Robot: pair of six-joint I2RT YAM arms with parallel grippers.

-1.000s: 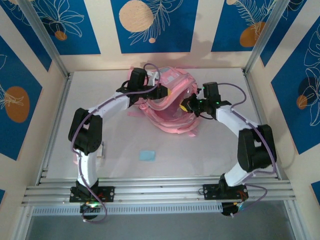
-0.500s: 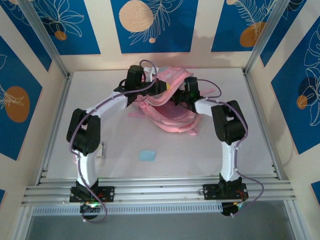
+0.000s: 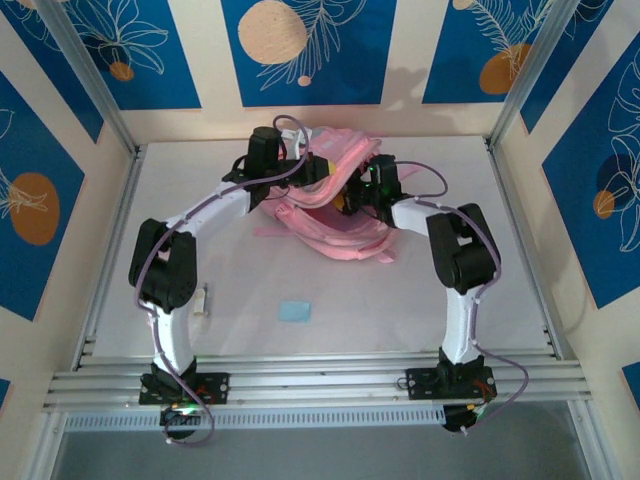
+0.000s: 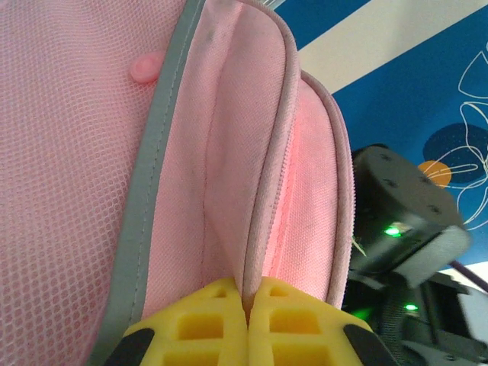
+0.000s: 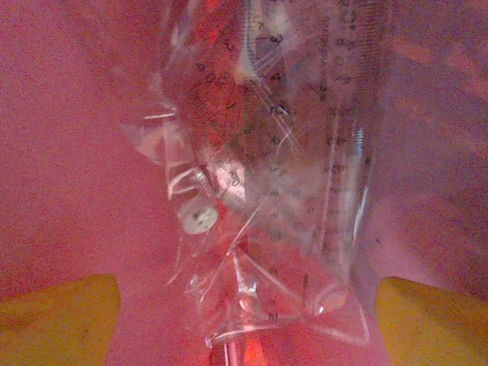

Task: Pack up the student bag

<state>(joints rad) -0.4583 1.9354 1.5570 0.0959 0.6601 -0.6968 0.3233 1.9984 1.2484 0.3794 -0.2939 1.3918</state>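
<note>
- Student bag [image 3: 350,238] lies at the middle of the tabletop's [image 3: 480,300] far edge, mouth gaping toward the near side, pink straps spilling out onto the surface around it.
- Left gripper [image 3: 322,190] reaches the bag from the left side. In the left wrist view, left gripper [image 4: 248,316] has its yellow fingers pressed together, pinching the grey-trimmed opening edge of the student bag [image 4: 91,152] and holding that flap up.
- Right gripper [image 3: 350,198] comes in from the right and sits in the bag's mouth, close to the left gripper.
- In the right wrist view, right gripper [image 5: 244,324] has its fingers spread wide, one at each lower corner of the frame, with pink lining of the student bag [image 5: 69,152] all round.
- Clear packet [image 5: 282,168] of transparent rulers lies against the lining between those fingers; contact with either finger can't be judged.
- Small blue piece [image 3: 295,310] lies flat on the tabletop, nearer the near edge, well apart from the bag.
</note>
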